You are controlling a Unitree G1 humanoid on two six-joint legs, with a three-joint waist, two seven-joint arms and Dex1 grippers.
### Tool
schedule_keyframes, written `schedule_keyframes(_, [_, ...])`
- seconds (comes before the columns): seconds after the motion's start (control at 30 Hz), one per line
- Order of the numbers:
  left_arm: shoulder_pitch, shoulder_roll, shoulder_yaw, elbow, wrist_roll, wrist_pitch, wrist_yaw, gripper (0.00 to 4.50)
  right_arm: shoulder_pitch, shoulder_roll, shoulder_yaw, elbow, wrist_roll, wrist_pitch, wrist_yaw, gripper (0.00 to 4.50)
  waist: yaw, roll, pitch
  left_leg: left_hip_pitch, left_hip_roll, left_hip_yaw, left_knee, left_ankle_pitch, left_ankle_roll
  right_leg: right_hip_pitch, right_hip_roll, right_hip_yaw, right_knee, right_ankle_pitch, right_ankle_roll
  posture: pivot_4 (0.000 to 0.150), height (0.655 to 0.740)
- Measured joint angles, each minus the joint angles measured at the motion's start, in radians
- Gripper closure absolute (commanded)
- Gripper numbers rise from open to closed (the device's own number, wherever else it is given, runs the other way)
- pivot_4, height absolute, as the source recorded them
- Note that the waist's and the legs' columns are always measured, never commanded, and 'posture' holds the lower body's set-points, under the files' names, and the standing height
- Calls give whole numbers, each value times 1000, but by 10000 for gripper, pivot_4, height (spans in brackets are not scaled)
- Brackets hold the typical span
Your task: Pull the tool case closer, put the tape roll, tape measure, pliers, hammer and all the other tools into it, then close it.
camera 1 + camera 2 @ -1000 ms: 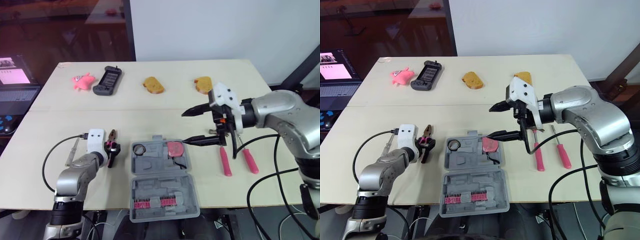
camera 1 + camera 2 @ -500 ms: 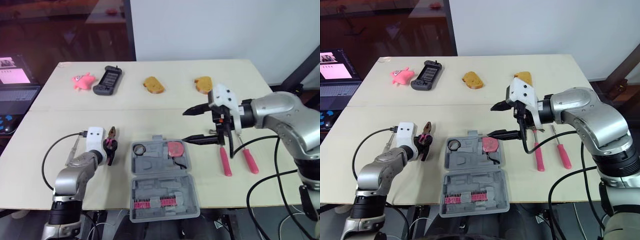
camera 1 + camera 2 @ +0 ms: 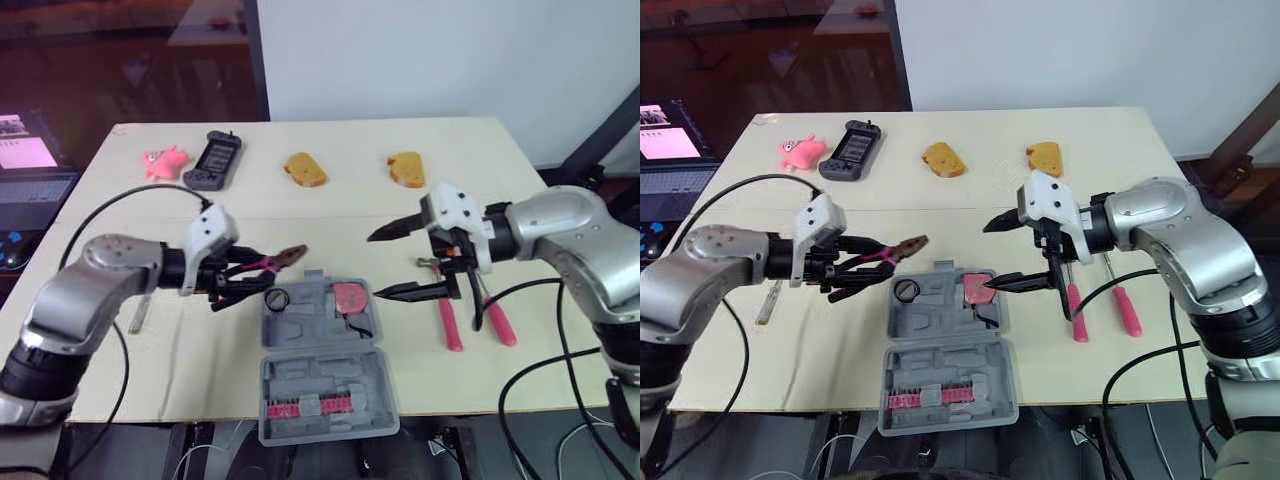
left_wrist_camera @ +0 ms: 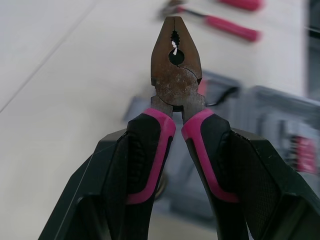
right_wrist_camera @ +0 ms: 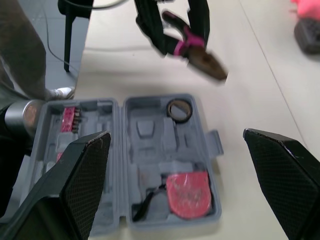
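Observation:
The grey tool case (image 3: 325, 350) lies open near the table's front edge. In its upper half sit the tape roll (image 3: 277, 298) and the red tape measure (image 3: 351, 297). My left gripper (image 3: 235, 275) is shut on the pink-handled pliers (image 3: 270, 262), held in the air just left of the case with the nose towards it. In the left wrist view the pliers (image 4: 176, 75) stick out between my fingers (image 4: 115, 190). My right gripper (image 3: 373, 264) stands open just right of the case, empty. Two pink-handled tools (image 3: 448, 320) (image 3: 497, 322) lie right of it.
A slim grey tool (image 3: 138, 312) lies on the table at the left. Along the back stand a pink toy (image 3: 166, 160), a black controller (image 3: 213, 160) and two bread-like pieces (image 3: 306, 170) (image 3: 406, 168). A laptop (image 3: 30, 160) sits beyond the left edge.
My left arm has lifted the pliers off the table and swung them right towards the case. The right gripper has drifted slightly down and stays open.

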Motion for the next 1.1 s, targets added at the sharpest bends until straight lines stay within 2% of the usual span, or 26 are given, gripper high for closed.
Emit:
schedule_keyframes(0.27, [-101, -72, -117, 11, 15, -2, -53, 20844, -20, 81, 66, 9, -66, -7, -53, 0, -15, 0, 0, 0, 0, 0, 0, 0, 0, -1, 0, 0, 2, 1, 3, 1500, 7400])
schedule_keyframes(0.83, [-123, -128, -124, 23, 46, -43, -55, 20844, 21, 161, 82, 13, -61, 39, -80, 0, -14, 0, 0, 0, 0, -1, 2, 1, 0, -1, 1, 0, 6, 1, 3, 1500, 7400])
schedule_keyframes(0.87, [-123, -128, -124, 23, 47, -43, -55, 20844, 21, 162, 82, 16, -61, 40, -80, 5308, -14, 0, 0, 0, 0, -1, 3, 1, 0, -1, 1, 0, 6, 1, 3, 1500, 7400])
schedule_keyframes(0.9, [-123, -129, -124, 25, 47, -43, -55, 20844, 22, 163, 82, 21, -62, 40, -81, 7957, -14, 0, 0, 0, 0, -1, 3, 1, 0, -1, 1, 0, 6, 1, 3, 1500, 7400])
schedule_keyframes(1.1, [-123, -140, -124, 33, 53, -56, -55, 20845, 47, 169, 85, 34, -80, 24, -89, 8391, -14, 0, 0, 0, 0, -1, 3, 1, -1, -2, 1, 1, 9, 1, 3, 1500, 7400])
